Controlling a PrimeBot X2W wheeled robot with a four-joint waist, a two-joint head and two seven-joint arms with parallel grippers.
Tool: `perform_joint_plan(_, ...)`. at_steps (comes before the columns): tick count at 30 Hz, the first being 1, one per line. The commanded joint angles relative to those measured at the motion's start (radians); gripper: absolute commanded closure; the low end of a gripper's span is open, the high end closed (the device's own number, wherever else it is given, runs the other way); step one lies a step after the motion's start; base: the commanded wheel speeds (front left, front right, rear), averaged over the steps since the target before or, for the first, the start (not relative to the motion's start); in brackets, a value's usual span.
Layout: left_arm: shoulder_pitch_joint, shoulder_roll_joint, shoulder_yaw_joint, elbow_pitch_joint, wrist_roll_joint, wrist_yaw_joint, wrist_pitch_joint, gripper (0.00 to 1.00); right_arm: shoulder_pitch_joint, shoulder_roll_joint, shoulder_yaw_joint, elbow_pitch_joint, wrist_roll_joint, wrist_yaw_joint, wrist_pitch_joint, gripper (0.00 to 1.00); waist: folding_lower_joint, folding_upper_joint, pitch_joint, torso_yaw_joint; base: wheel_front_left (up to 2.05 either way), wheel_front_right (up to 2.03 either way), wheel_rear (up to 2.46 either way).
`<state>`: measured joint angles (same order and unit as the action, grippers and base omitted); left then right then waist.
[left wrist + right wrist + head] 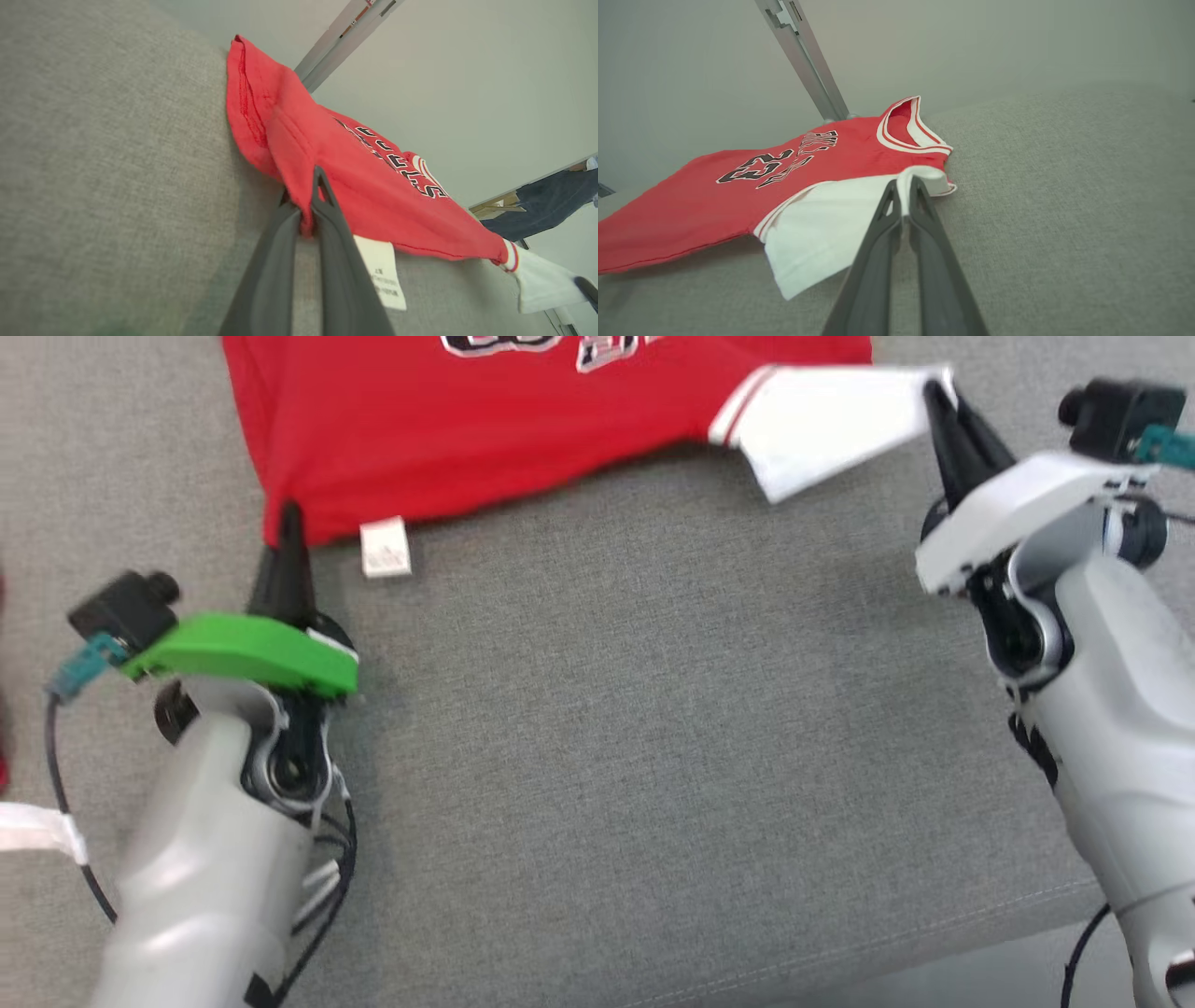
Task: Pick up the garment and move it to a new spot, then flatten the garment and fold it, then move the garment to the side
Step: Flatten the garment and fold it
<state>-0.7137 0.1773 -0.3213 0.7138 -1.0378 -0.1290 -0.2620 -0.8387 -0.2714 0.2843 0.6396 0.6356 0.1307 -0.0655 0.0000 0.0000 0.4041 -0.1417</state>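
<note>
While the red shirt (523,420) lies spread at the far side of the grey cushion (635,728), the left gripper (289,518) is clamped on its near left hem corner and the right gripper (936,394) pinches the white sleeve (822,425) at far right.

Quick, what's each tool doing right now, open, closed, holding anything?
Left tool: closed, pinching the lower corner of the red shirt.
Right tool: closed, pinching the shirt's white sleeve.

Left claw (289,515) and right claw (934,394) reach forward, well apart, both pinched closed.
</note>
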Motion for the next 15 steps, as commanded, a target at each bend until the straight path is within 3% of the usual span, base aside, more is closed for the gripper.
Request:
perform_joint_plan(1,0.041,0.006,-0.024,0.009,0.006,-0.002,0.001,1.0,0.055,-0.015,-0.001,-0.018,0.009,0.0,0.028,1.0,0.0,0.0,-0.096,0.028,0.0,0.0,0.0)
perform_joint_plan(7,0.194,0.033,-0.105,0.027,0.015,-0.001,-0.001,1.0,0.299,-0.061,-0.052,-0.146,-0.02,-0.001,0.23,1.0,0.0,0.0,-0.186,0.062,0.0,0.0,0.0)
perform_joint_plan(15,0.362,0.071,-0.128,-0.041,-0.011,0.0,-0.004,1.0,0.615,0.004,-0.228,-0.438,-0.121,-0.001,0.515,1.0,0.0,0.0,-0.244,0.092,0.0,0.0,0.0)
